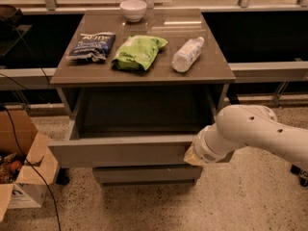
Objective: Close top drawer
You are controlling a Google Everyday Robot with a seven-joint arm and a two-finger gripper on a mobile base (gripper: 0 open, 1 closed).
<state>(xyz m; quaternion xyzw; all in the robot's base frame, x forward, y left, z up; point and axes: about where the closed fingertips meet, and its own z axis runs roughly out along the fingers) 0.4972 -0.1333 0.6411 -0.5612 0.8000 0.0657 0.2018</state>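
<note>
The top drawer of the grey cabinet stands partly pulled out, with its plain flat front panel facing me and its empty grey box interior showing. My gripper is at the right end of the drawer's front panel, pressed close against it. The white rounded arm segment comes in from the right and covers most of the gripper.
On the cabinet top lie a blue chip bag, a green chip bag, a clear bottle on its side and a white bowl. A lower drawer front is shut. An open cardboard box and a cable lie on the floor at left.
</note>
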